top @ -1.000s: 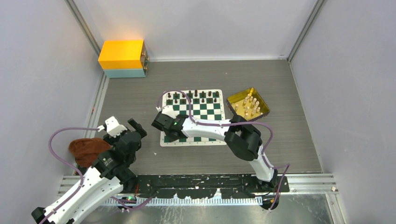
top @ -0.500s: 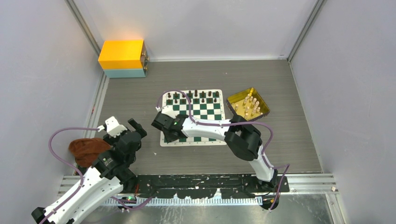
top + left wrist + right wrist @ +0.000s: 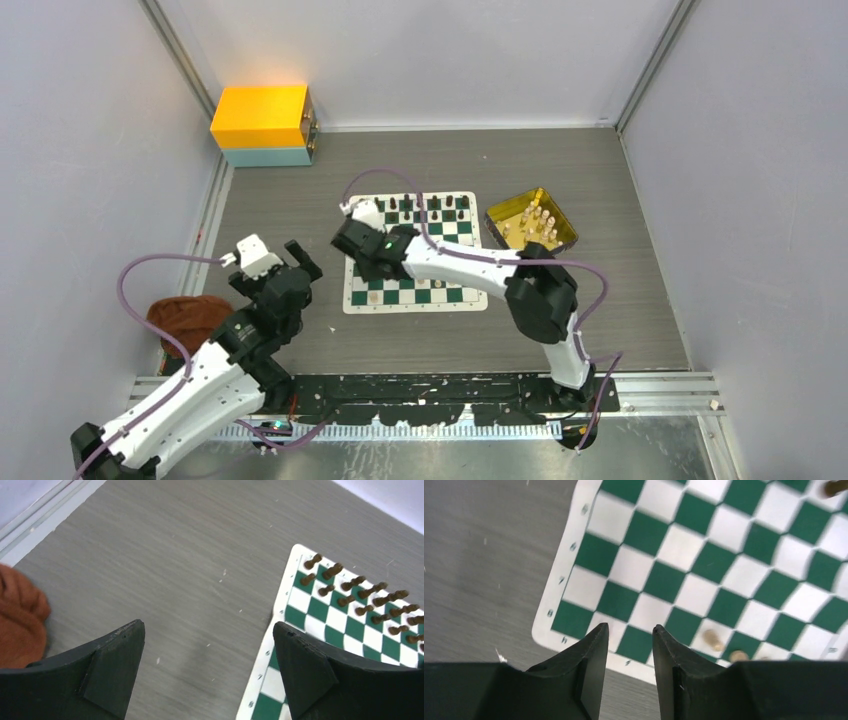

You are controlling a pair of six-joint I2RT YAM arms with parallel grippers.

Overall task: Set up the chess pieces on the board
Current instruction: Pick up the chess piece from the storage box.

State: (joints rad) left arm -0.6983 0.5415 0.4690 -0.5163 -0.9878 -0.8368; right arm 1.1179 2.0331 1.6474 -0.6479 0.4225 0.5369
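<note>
The right pincer hangs released, fingers narrowly parted and empty, above a corner of the flat green-and-white checked board. Two pale tan chess pieces stand on squares just beside it. The left pincer gapes wide, holding nothing, over the grey wood-grain bench left of the board. Along the board's far edge stand dark brown chess pieces. A shiny gold tray holding more pale ones sits just right of it.

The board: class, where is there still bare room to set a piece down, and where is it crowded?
Bare: the middle rows of the board, between the dark pieces lining its two far rows and the few pale pieces along its near rows. Crowded: those far rows, and the gold tray packed with pale pieces.
</note>
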